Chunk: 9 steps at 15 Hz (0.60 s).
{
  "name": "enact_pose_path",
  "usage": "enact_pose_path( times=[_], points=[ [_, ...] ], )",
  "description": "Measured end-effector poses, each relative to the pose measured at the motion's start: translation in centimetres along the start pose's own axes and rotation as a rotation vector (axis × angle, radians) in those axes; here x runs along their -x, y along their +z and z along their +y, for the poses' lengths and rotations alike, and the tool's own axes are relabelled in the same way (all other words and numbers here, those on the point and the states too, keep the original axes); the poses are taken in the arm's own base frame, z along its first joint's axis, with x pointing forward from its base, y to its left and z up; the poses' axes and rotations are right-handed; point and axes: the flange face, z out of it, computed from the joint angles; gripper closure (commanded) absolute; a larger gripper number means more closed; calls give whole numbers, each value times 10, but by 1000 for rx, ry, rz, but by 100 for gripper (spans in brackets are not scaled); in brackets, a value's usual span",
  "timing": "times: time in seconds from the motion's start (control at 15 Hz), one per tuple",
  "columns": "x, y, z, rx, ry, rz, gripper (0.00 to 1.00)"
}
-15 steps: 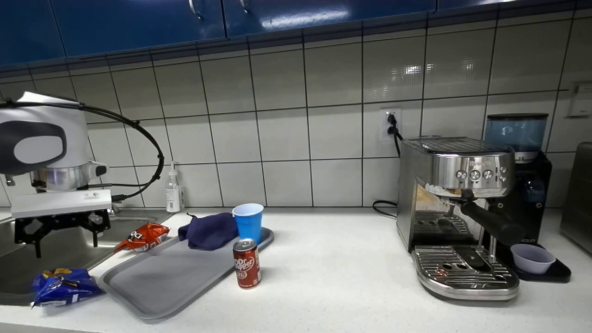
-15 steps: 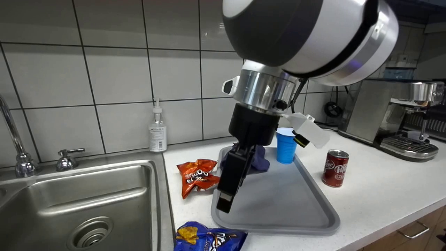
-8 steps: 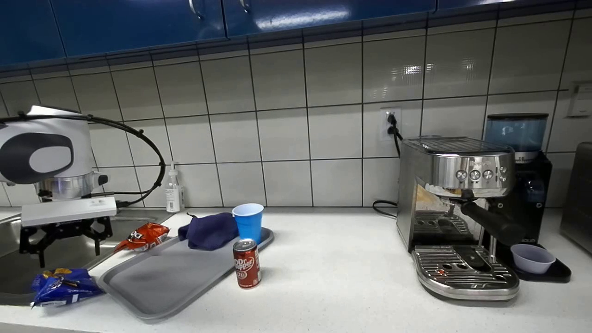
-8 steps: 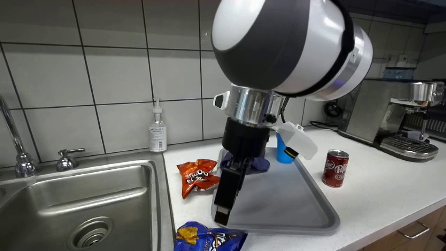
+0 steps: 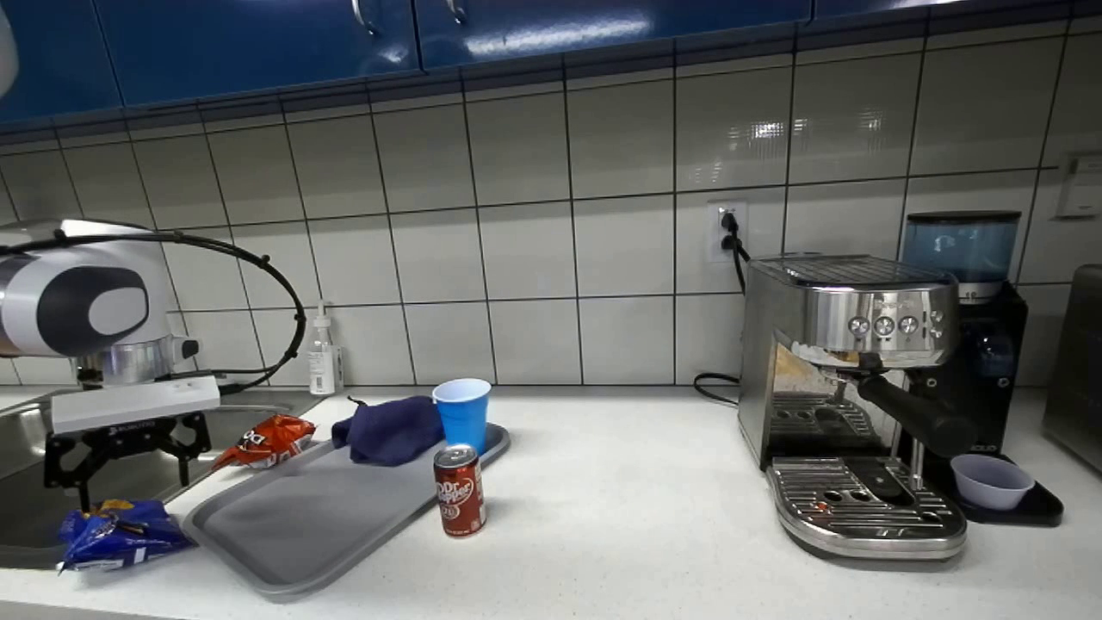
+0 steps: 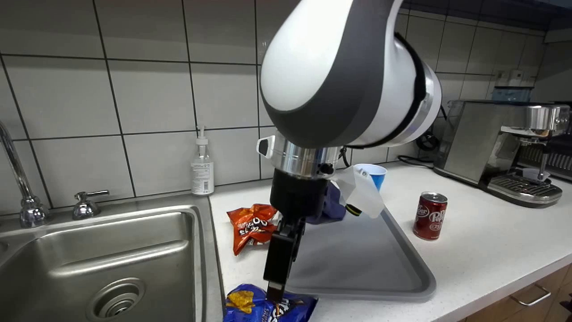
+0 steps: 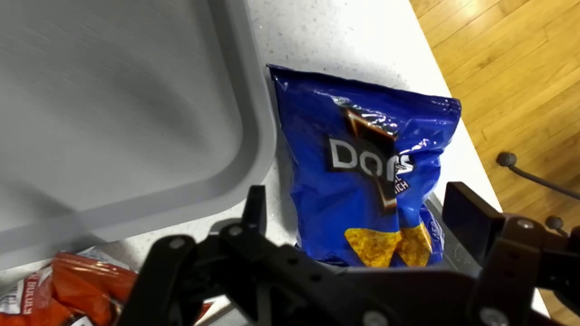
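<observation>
in an exterior view, i'm seeing the black two-fingered claw (image 5: pixel 134 494) hovering, spread wide, gripping nothing, by the blue pillow-shaped foil bag (image 5: pixel 125 536). in an exterior view, the bag is lying beside the grey rectangular plastic tray (image 6: pixel 357 264). in the wrist view, it's showing between the fingertips (image 7: pixel 469 222).

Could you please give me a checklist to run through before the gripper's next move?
1. Gripper open: ok.
2. Blue chip bag, lower part between the jaws in the wrist view: ok.
3. Jaws free of that bag: cannot tell.
4. Safe clearance from the gray tray: cannot tell.
5. Orange chip bag fully shown in the wrist view: not ok, cut off.
6. Red can upright: ok.
</observation>
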Motion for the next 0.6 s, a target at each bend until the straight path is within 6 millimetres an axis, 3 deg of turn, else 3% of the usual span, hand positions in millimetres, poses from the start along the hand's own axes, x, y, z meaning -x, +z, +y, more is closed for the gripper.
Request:
enact_pose_path(
  times=[0.6],
  points=[
    [-9, 20, -4, 2, -20, -37, 0]
  ],
)
